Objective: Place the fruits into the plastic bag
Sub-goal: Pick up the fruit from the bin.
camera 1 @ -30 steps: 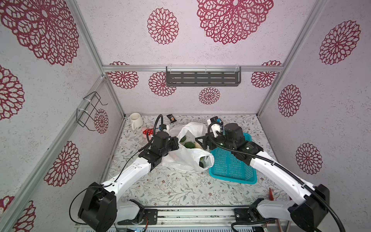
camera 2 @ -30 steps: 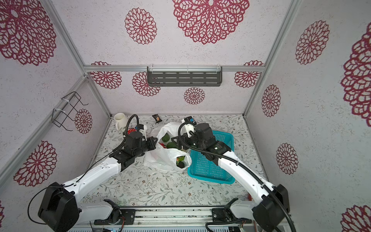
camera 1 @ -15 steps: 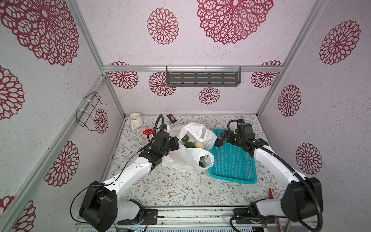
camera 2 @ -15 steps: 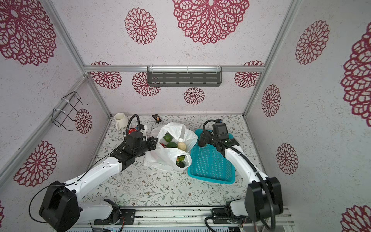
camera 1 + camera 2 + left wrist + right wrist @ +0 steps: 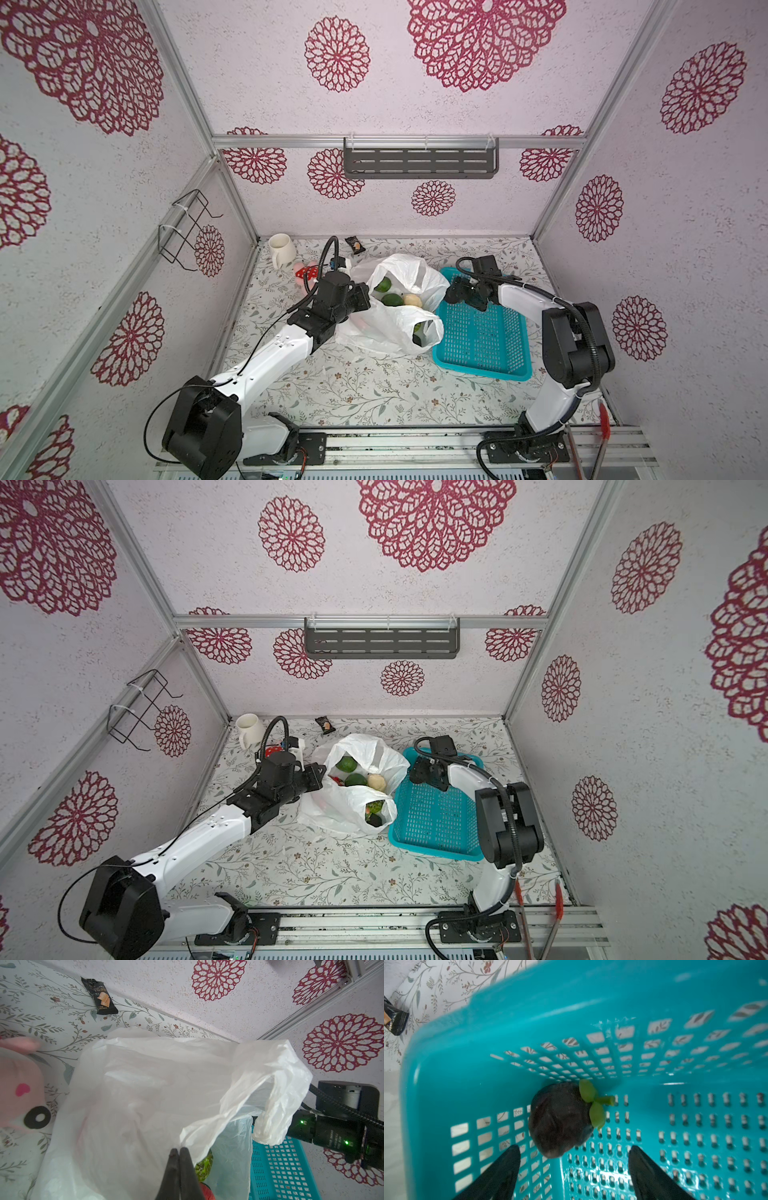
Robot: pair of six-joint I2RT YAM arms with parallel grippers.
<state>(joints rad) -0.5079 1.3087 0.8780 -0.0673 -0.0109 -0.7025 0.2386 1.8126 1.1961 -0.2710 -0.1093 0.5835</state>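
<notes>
The white plastic bag (image 5: 390, 328) (image 5: 353, 808) lies in the middle of the table with its mouth held up. Inside it show two round green fruits (image 5: 383, 284) (image 5: 392, 299), a cream lumpy ball (image 5: 410, 299) and a red piece (image 5: 337, 780). My left gripper (image 5: 178, 1150) is shut on the bag's rim beside one handle. My right gripper (image 5: 573, 1147) stands open inside the far corner of the teal basket (image 5: 482, 345). A dark round fruit with green leaves (image 5: 560, 1120) lies just ahead of its jaws, untouched.
A cream mug (image 5: 281, 248), a pink plush toy (image 5: 305, 274) and a black snack wrapper (image 5: 354, 244) sit at the back left. A dark shelf (image 5: 419, 162) hangs on the back wall and a wire rack (image 5: 185, 228) on the left wall. Red-tipped tongs (image 5: 602, 419) lie front right.
My right arm has drawn back from over the bag's mouth to the basket's far corner. The cream ball now shows inside the bag. The left arm has not moved.
</notes>
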